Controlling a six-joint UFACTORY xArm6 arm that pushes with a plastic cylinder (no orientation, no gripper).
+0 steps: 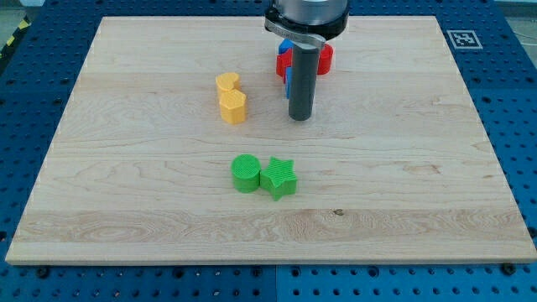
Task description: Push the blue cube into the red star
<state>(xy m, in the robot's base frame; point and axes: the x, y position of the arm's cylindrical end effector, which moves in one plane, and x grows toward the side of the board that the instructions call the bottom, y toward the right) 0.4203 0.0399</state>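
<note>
**Rod tip beside the blue cube and red star, upper centre of the tabletop**

The pale wooden tabletop lies on a blue perforated base. The arm enters from the view's top; its straight dark rod stands upright, and my tip rests on the wood just toward the view's bottom from the red and blue pieces.

The blue cube is largely hidden behind the rod: only a sliver shows at the rod's left edge, with a second small patch of blue higher up. The red star sits behind it, showing to the left of the rod, and a separate rounded red block shows to the right (whether cube and star are actually touching cannot be told, since the rod covers their meeting point).

There is no pincer on this arm, so nothing is grasped; the rod simply stands on the surface, and any contact with the cube is hidden by the rod itself.

To the view's left of the tip stand two yellow blocks, touching: a yellow heart-like block nearer the top and a yellow hexagonal block just below it. Well apart, toward the view's bottom, a green cylinder and a green star sit side by side, touching. A printed marker tag sits at the board's upper right corner.
</note>
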